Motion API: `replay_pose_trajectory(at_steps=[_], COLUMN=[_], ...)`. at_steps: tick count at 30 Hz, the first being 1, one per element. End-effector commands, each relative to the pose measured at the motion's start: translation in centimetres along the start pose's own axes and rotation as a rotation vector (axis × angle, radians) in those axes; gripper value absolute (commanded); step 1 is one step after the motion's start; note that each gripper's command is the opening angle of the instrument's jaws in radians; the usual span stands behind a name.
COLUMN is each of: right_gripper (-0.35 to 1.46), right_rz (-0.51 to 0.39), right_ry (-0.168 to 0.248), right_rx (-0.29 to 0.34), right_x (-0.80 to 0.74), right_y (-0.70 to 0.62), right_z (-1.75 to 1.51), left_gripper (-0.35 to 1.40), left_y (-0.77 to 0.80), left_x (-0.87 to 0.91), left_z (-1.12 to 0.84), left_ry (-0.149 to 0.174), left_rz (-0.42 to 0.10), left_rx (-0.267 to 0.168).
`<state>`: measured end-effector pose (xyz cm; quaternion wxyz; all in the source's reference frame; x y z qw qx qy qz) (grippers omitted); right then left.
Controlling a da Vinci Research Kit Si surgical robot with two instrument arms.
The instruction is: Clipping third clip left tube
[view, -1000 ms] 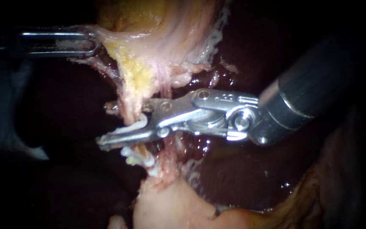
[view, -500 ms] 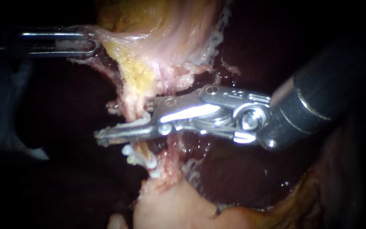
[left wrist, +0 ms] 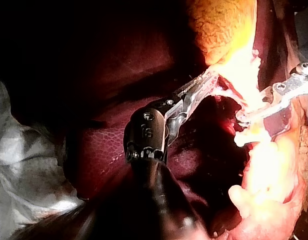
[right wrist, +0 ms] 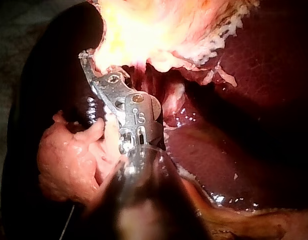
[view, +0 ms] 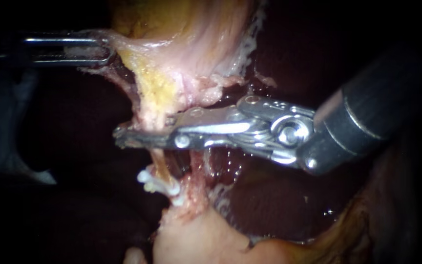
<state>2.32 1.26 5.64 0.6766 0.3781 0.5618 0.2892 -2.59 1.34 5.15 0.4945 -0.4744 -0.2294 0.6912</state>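
Since a second ago, our right instrument (view: 123,138) has closed: its jaws now pinch the left tube (view: 158,166), which runs upright across them, just above the white clips (view: 158,184). Our left instrument (view: 101,49) clamps the gallbladder (view: 181,54) edge, well apart.

Left instrument (view: 106,50) shaft lost in dark at the edge; its jaws clamp tissue (view: 133,49), tips half buried. Tube (view: 158,165) hidden where right instrument (view: 123,137) jaws squeeze it; clip there can't be told. Right shaft cut off by edge. Wrist views: glare washes out tube.
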Motion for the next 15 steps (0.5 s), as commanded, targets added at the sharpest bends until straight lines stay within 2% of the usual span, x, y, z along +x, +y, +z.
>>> replay_pose_trajectory(at_steps=[1, 2, 15], right_gripper=[-0.35, -0.35, -0.35], right_rz=[-0.003, -0.003, -0.004], right_ry=[-0.018, -0.029, -0.028], right_rx=[-0.005, -0.011, -0.016], right_x=[0.0, 0.0, -0.03], right_y=[0.0, 0.01, 0.07], right_z=[-0.01, -0.01, -0.02], left_gripper=[-0.35, -0.35, -0.35], left_y=[0.0, 0.0, -0.01], left_x=[0.0, 0.0, 0.0], left_z=[0.0, 0.0, 0.0], left_ry=[0.0, 0.0, 0.003], left_rz=[0.0, 0.0, 0.0], left_rx=[0.0, 0.0, -0.001])
